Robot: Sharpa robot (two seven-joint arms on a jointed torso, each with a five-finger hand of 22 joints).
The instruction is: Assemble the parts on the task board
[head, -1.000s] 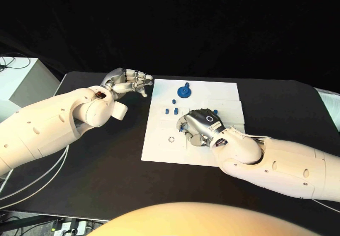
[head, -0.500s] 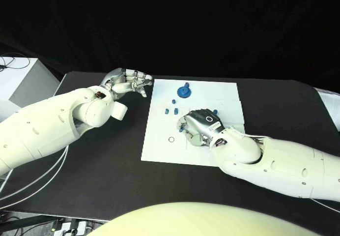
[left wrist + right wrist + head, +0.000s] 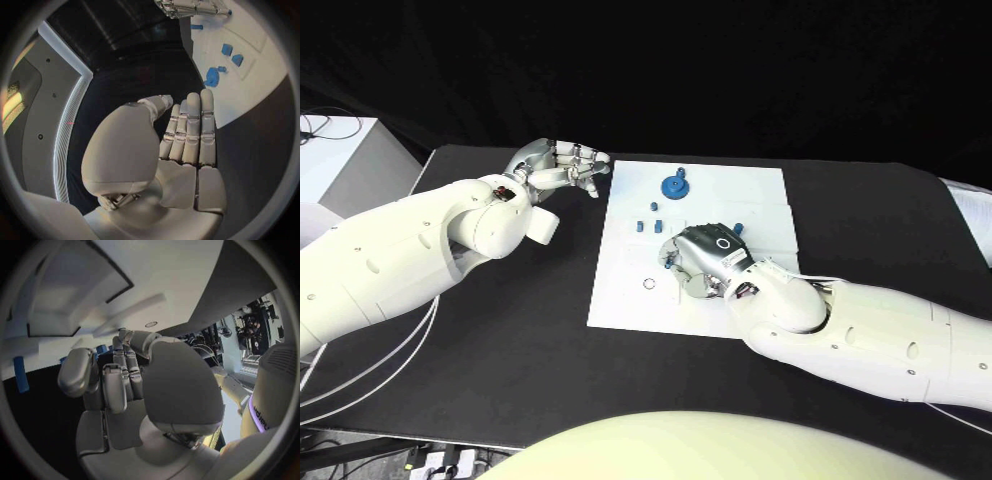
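Task board (image 3: 625, 300) lies mid table (image 3: 516, 330). Right hand (image 3: 705, 258) sits palm-down over the board's centre, fingers curled in; can't tell whether it holds a part. Left hand (image 3: 564, 165) hovers just off the board's far left corner, fingers curled together, nothing in them. Blue round part (image 3: 675, 186) on the board's far side, small blue parts (image 3: 646, 226) between it and right hand.
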